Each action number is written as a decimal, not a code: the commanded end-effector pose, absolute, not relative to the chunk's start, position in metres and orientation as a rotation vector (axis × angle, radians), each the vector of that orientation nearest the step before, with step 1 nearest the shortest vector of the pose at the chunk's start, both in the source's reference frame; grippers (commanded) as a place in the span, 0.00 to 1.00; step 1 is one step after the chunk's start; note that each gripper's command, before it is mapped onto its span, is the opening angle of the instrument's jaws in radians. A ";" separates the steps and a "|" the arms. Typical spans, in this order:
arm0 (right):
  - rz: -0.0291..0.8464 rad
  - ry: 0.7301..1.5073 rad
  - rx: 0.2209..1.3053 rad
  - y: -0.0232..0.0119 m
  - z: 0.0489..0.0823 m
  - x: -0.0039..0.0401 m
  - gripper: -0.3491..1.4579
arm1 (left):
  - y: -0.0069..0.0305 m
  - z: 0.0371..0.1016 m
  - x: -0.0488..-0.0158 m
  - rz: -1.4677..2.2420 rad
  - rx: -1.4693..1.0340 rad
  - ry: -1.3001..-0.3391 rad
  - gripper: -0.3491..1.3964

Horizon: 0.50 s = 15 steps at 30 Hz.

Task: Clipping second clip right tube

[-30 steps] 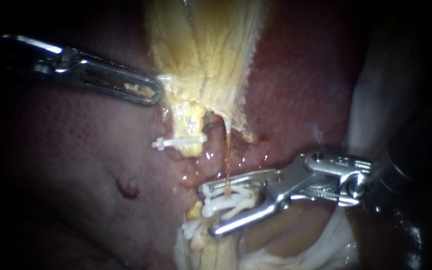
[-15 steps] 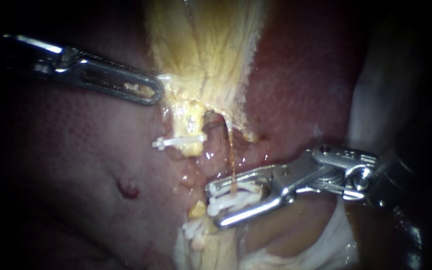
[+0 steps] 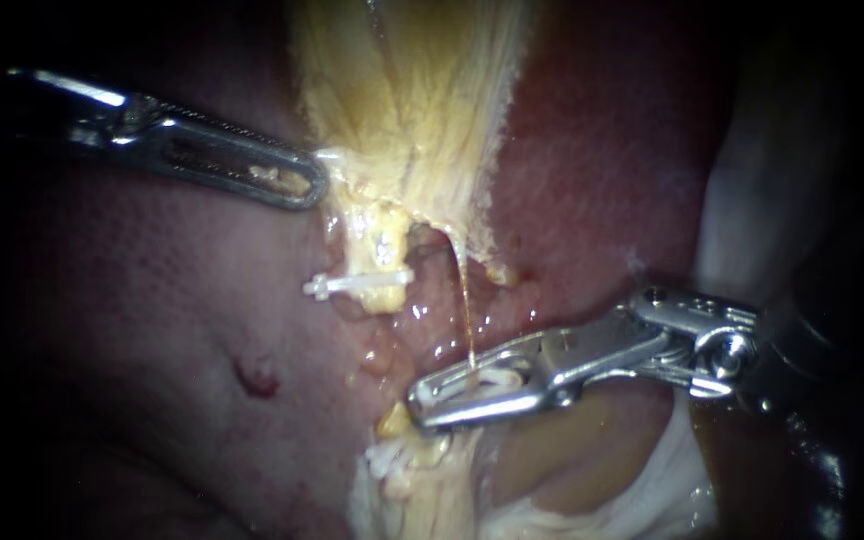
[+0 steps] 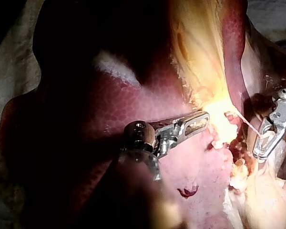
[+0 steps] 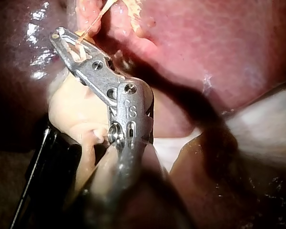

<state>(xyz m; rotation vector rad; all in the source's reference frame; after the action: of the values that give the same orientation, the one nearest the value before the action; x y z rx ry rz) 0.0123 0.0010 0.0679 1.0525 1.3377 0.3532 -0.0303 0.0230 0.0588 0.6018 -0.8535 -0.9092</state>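
from where i stand, the right instrument (image 3: 432, 398) has its jaws squeezed almost together on a white clip (image 3: 492, 380). the clip is wrapped round the right tube (image 3: 465, 300), a thin amber strand strung taut from the gallbladder (image 3: 402, 100) down over the liver (image 3: 152, 300). the left instrument (image 3: 302, 186) pinches the gallbladder's pale edge, jaws pressed together. the strand looks soft, slick and easily torn, so i'd judge it should be gripped only through the clip, squarely across, with no tugging.
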 end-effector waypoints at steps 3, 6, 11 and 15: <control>0.356 1.306 1.054 0.0011 0.0680 0.0122 0.00 | 0.0231 0.0588 -0.0303 -0.909 0.602 -0.854 0.00; 0.349 1.282 1.061 0.0012 0.0681 0.0121 0.00 | 0.0231 0.0588 -0.0303 -0.909 0.602 -0.854 0.00; 0.344 1.279 1.064 0.0011 0.0679 0.0121 0.00 | 0.0230 0.0588 -0.0302 -0.909 0.602 -0.854 0.00; 0.343 1.279 1.065 0.0011 0.0679 0.0121 0.00 | 0.0231 0.0588 -0.0302 -0.909 0.602 -0.854 0.00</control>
<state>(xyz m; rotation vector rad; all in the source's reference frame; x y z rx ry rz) 0.0120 0.0011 0.0679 1.0650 1.2786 0.3432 -0.0302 0.0230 0.0588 0.6018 -0.8538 -0.9096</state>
